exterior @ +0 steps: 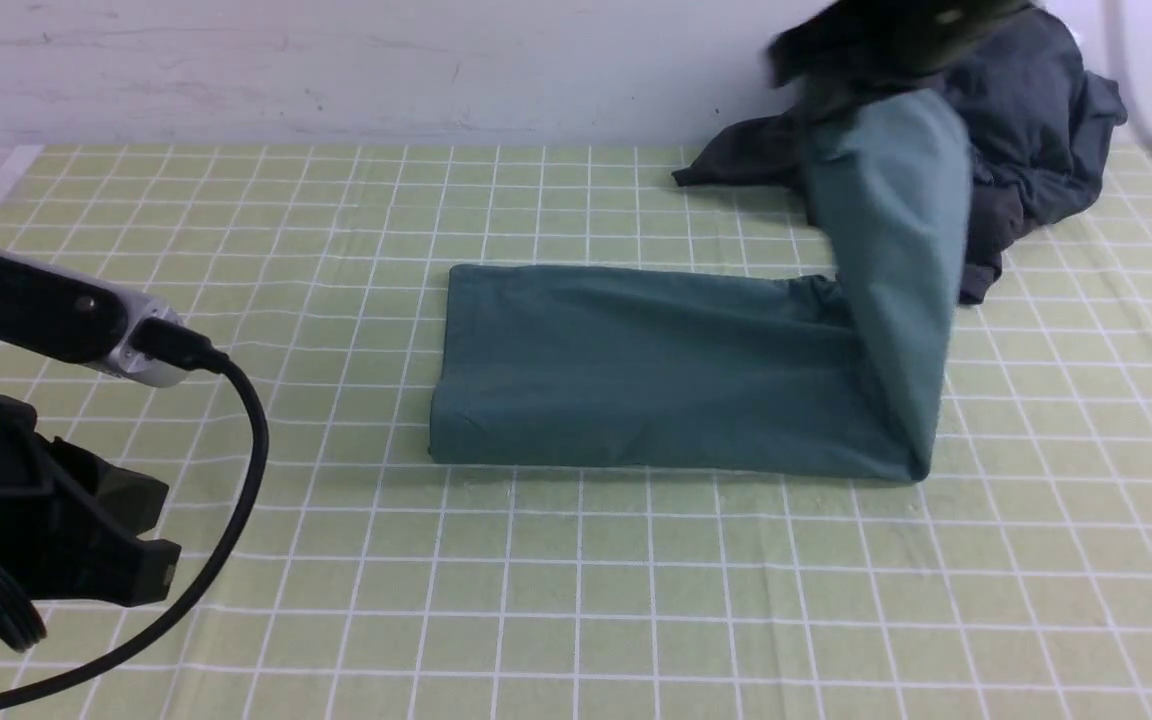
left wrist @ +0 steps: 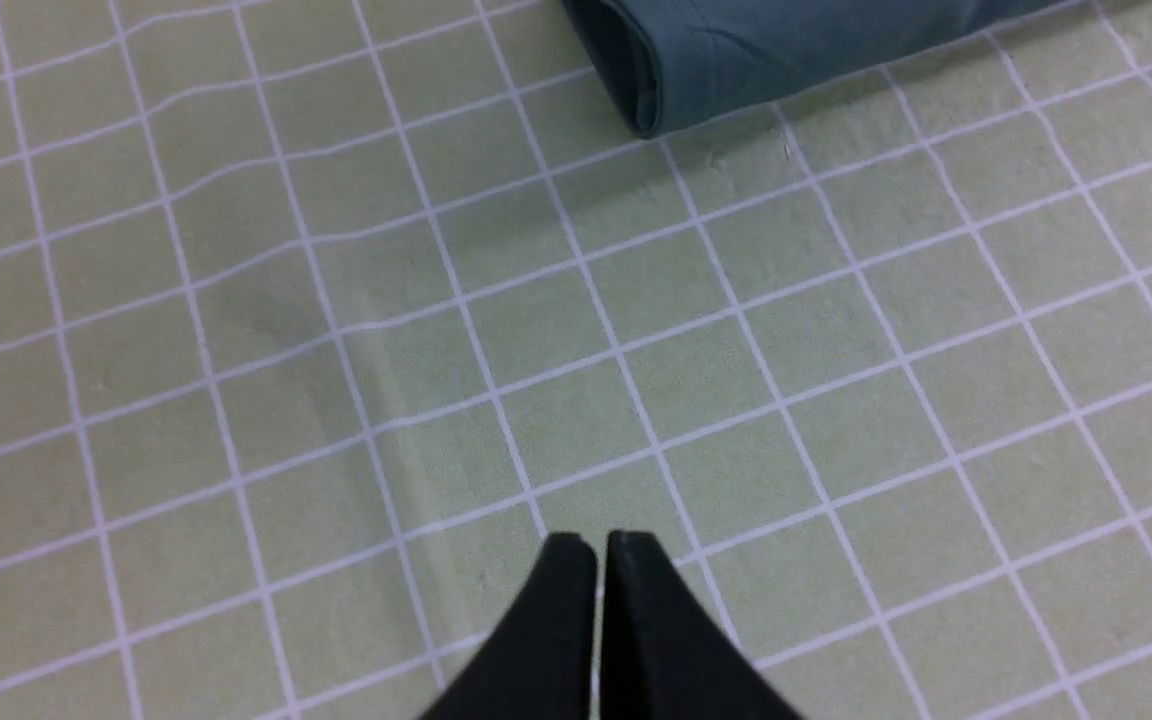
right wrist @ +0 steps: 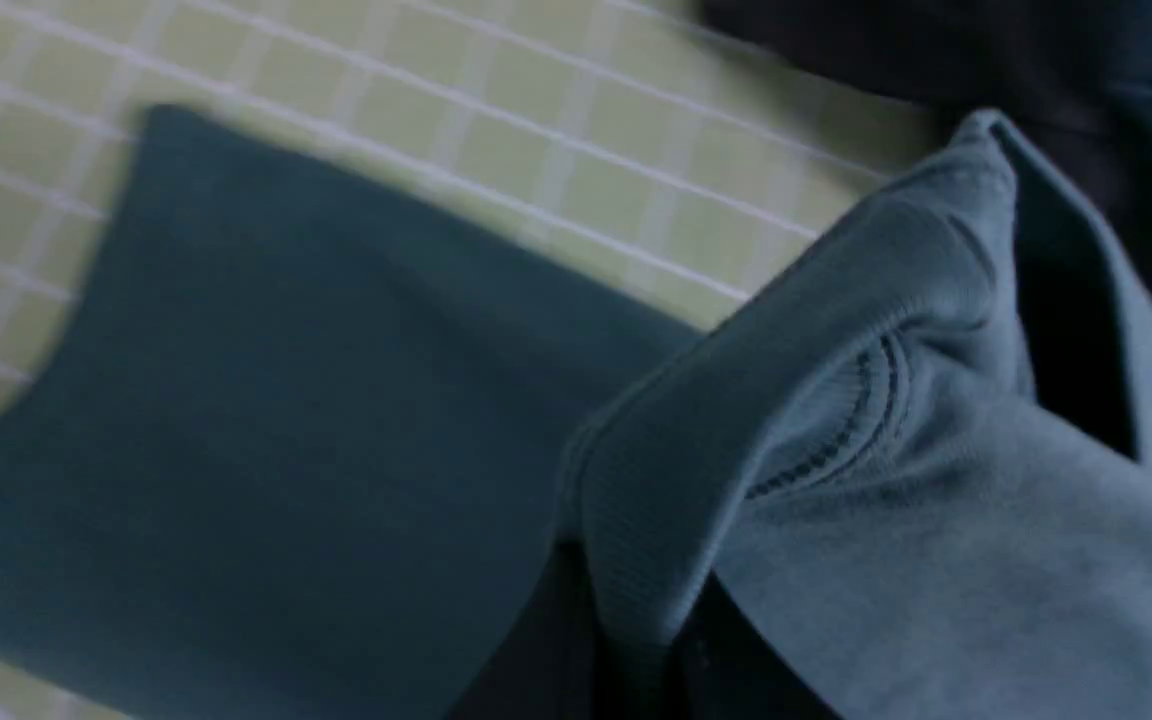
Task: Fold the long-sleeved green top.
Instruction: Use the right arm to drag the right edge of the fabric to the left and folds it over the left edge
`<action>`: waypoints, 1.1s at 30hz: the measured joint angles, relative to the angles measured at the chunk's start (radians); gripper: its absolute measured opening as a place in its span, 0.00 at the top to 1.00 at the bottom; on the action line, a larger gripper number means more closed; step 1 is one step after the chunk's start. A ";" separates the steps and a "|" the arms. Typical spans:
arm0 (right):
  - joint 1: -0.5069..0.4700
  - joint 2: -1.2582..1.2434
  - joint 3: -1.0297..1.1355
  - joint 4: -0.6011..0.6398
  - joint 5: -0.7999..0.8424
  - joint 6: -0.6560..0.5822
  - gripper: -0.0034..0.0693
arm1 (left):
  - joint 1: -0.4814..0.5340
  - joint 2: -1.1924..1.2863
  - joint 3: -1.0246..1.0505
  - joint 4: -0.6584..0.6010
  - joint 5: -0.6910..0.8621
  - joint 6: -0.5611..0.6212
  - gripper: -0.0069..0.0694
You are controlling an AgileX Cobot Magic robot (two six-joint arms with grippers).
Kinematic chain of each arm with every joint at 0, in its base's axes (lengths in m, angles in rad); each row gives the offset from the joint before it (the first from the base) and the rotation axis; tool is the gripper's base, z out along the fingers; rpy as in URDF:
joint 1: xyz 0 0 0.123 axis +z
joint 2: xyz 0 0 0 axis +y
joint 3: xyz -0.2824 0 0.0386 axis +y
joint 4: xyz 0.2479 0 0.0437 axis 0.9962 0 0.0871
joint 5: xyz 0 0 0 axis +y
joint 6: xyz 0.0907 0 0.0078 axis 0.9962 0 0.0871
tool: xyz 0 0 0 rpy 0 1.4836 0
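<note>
A pale green checked tablecloth (exterior: 636, 600) covers the whole work surface and meets a white wall (exterior: 336, 70) at its far edge. The green long-sleeved top (exterior: 636, 370) lies about the middle of the tablecloth, folded into a long band that runs across it. The band's left end is a neat rounded fold flat on the tablecloth, while its right end is raised off the tablecloth and rises steeply toward the far right. A crumpled dark grey garment (exterior: 1036, 130) is heaped at the tablecloth's far right corner, behind the raised end of the top. The left arm (exterior: 26, 310) sits over the tablecloth's near left corner. Its left gripper (left wrist: 601, 545) hangs high above bare checks with its two black fingers pressed together and nothing between them, well apart from the top's folded corner. A black cable (exterior: 246, 450) loops from that arm down over the tablecloth's near left edge. The right gripper (right wrist: 626, 640), blurred in the front view, is above the tablecloth's far right part, and its fingers are clamped on a ribbed edge of the top, holding that end up.
</note>
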 joint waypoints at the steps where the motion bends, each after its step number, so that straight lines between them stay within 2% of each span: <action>1: 0.044 0.036 0.000 0.017 -0.040 0.000 0.91 | 0.000 0.000 0.000 0.000 0.001 0.000 0.91; 2: 0.060 0.044 0.000 0.020 -0.048 0.000 0.91 | 0.000 0.000 0.000 0.000 0.001 0.000 0.91; 3: 0.117 0.114 0.000 0.051 -0.124 0.000 0.91 | 0.000 0.000 0.000 0.000 0.003 0.000 0.91; 4: 0.123 0.122 0.000 0.054 -0.132 0.000 0.91 | 0.000 0.000 0.000 0.000 0.003 0.000 0.91; 5: 0.168 0.190 0.000 0.080 -0.204 0.000 0.90 | 0.000 0.000 0.000 0.000 0.004 0.000 0.91; 6: 0.168 0.190 0.000 0.080 -0.204 0.000 0.90 | 0.000 0.000 0.000 0.000 0.004 0.000 0.91; 8: 0.209 0.273 0.000 0.106 -0.282 -0.007 0.82 | 0.000 0.000 0.000 0.000 0.006 0.000 0.91; 9: 0.209 0.273 0.000 0.106 -0.285 -0.007 0.81 | 0.000 0.000 0.000 0.000 0.006 0.000 0.91; 11: 0.223 0.310 0.002 0.111 -0.298 -0.008 0.64 | 0.000 0.000 0.000 0.000 0.007 0.000 0.91; 14: 0.224 0.308 0.001 0.111 -0.294 -0.008 0.49 | 0.000 0.000 0.000 0.000 0.007 0.000 0.91; 15: 0.224 0.293 -0.007 0.107 -0.285 -0.008 0.40 | 0.000 0.000 0.000 0.000 0.007 0.000 0.91; 17: 0.224 0.270 -0.026 0.099 -0.255 -0.008 0.33 | 0.000 0.000 0.000 0.000 0.007 0.000 0.91; 20: 0.224 0.240 -0.052 0.075 -0.213 -0.012 0.30 | 0.000 0.000 0.000 0.000 0.007 0.000 0.91; 22: 0.224 0.223 -0.068 0.037 -0.173 -0.014 0.35 | 0.000 0.000 0.000 -0.003 0.007 0.000 0.91; 26: 0.224 0.273 -0.070 -0.006 -0.125 0.000 0.52 | 0.000 0.000 0.000 -0.018 0.007 0.000 0.91; 28: 0.225 0.333 -0.068 0.012 -0.116 0.012 0.69 | 0.000 0.000 0.000 -0.020 0.006 0.000 0.91; 29: 0.225 0.345 -0.068 0.019 -0.117 0.014 0.70 | 0.000 0.000 0.000 -0.020 0.006 0.000 0.91; 30: 0.229 0.382 -0.063 0.053 -0.127 0.015 0.79 | 0.000 0.000 0.000 -0.020 0.003 0.000 0.91; 31: 0.230 0.387 -0.063 0.053 -0.130 0.015 0.80 | 0.000 0.000 0.000 -0.020 0.002 0.000 0.91; 33: 0.247 0.420 -0.060 0.098 -0.183 0.012 0.92 | 0.000 0.000 0.000 -0.020 -0.002 0.000 0.91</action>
